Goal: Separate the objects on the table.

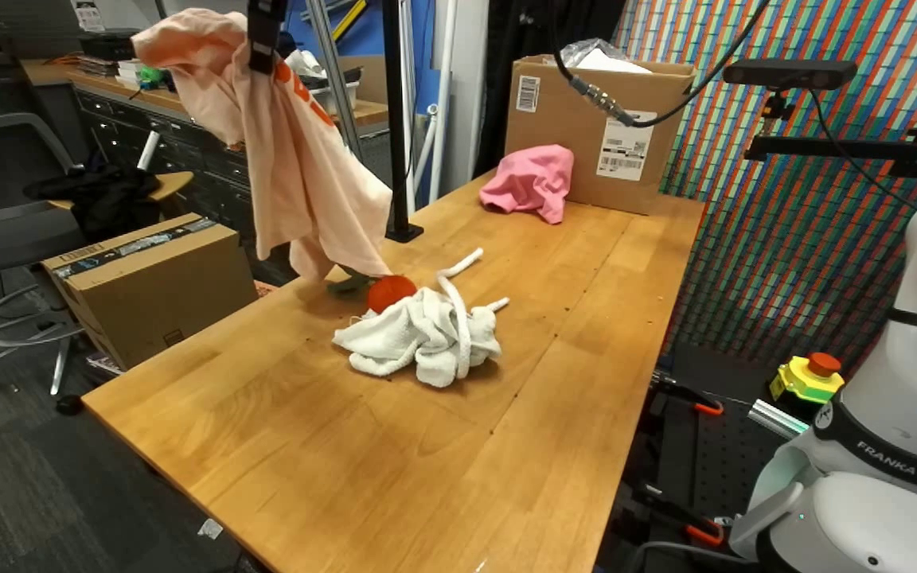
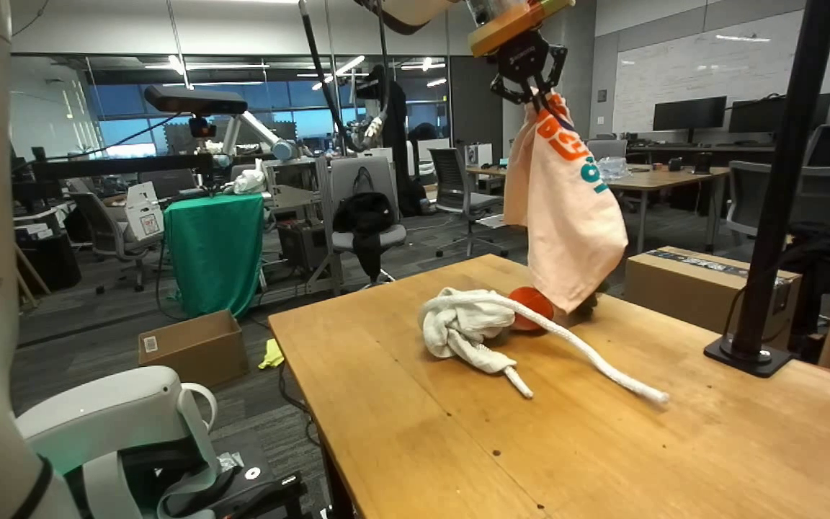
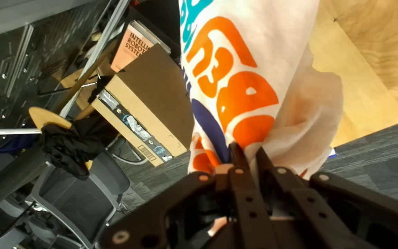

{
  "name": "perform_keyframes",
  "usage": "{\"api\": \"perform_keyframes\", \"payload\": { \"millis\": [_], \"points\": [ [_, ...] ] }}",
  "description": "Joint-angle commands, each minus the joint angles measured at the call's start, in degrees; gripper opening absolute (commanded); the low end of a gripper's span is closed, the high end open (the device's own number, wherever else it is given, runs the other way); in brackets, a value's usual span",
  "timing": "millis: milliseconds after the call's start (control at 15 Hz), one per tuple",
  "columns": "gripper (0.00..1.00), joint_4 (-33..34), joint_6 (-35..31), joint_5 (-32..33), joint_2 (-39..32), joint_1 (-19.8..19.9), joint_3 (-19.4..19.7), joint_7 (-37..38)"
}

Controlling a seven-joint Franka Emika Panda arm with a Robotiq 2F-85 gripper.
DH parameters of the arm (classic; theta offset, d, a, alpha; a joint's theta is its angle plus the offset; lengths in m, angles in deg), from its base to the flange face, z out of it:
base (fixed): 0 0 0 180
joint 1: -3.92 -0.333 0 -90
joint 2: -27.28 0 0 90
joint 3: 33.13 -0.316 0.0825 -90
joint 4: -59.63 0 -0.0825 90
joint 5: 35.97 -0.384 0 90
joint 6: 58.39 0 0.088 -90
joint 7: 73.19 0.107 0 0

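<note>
Peach printed cloth [image 2: 566,209] hangs near an edge of the surface [image 2: 400,404], pinched tight in our tool [image 2: 540,103], its hem [image 2: 566,303] dangling by a red-orange round object [image 2: 532,299]; touching or not, we can't tell! Swing low and that hem could drag the round object along, or snag the white rope [image 2: 597,360] lying across the white cloth [image 1: 411,338]. An exterior view gives us a pink cloth [image 1: 528,183] at one o'clock from the white cloth; our wrist view misses it, yet shows us the orange lettering [image 3: 235,93] big!
</note>
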Motion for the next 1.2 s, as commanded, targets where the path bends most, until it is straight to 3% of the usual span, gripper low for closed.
{"api": "perform_keyframes", "payload": {
  "millis": [0,600,1133],
  "points": [
    [0.06,12.3,4.2,1.4,-7.6,-2.8,-0.9,-0.2],
    [0.06,24.8,9.1,-0.9,-17.1,-8.7,-2.6,-3.0],
    [0.06,30.0,20.0,-6.7,-22.0,-9.2,-4.9,-7.5]
  ]
}}
